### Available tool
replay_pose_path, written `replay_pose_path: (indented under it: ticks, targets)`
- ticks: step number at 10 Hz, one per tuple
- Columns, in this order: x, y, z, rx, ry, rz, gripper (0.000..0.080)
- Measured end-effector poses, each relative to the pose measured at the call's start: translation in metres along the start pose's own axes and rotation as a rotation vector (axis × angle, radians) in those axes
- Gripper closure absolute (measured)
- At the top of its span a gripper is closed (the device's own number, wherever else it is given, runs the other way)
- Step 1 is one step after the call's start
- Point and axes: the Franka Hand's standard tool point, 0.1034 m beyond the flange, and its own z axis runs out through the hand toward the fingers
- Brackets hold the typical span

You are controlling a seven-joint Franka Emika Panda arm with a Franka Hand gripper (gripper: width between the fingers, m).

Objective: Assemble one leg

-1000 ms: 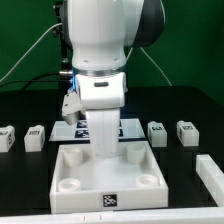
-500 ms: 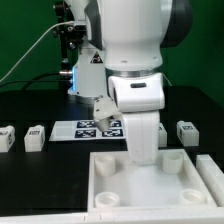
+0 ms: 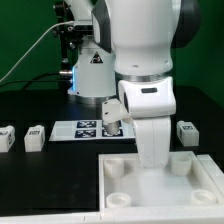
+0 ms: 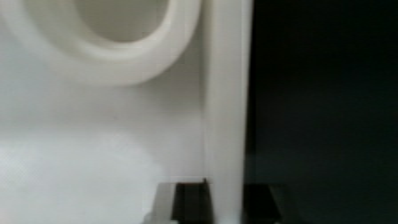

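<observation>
My gripper (image 3: 151, 158) reaches down at the far rim of the large white tray-like piece (image 3: 122, 186) with round corner sockets. In the wrist view the two dark fingertips (image 4: 192, 203) stand on either side of the tray's upright wall (image 4: 226, 110), so the gripper (image 4: 228, 200) is shut on that wall. One round socket (image 4: 125, 25) shows beside the wall. Two small white legs with tags (image 3: 36, 137) (image 3: 7, 138) stand at the exterior view's left and one leg (image 3: 187, 131) at its right, all apart from the gripper.
The marker board (image 3: 92, 128) lies flat on the black table behind the tray, partly hidden by the arm. The arm's base and cables stand at the back. A green wall closes the rear.
The gripper and the tray together have slid toward the exterior view's right; the tray now runs off the right edge. The legs at the left have not moved.
</observation>
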Motion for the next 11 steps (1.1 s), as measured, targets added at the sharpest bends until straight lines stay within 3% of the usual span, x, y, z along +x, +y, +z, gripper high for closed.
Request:
replay_pose_path:
  ticks: [5,7,8,9,10,11]
  targets:
    - [-0.0006,-0.0007,0.0006,-0.01,-0.005,0.022,0.0735]
    - [-0.001,-0.0008,0.0009,-0.01,-0.005,0.023,0.0493]
    - [-0.0011,-0.0008,0.001,-0.009,-0.005,0.023,0.0493]
    - [-0.0013,-0.0009,0.0011,-0.009,-0.005,0.023,0.0292]
    - [-0.0014,-0.0008,0.0011,-0.009,-0.005,0.024,0.0196]
    - [-0.0016,-0.0008,0.0012,-0.009,-0.005,0.024,0.0196]
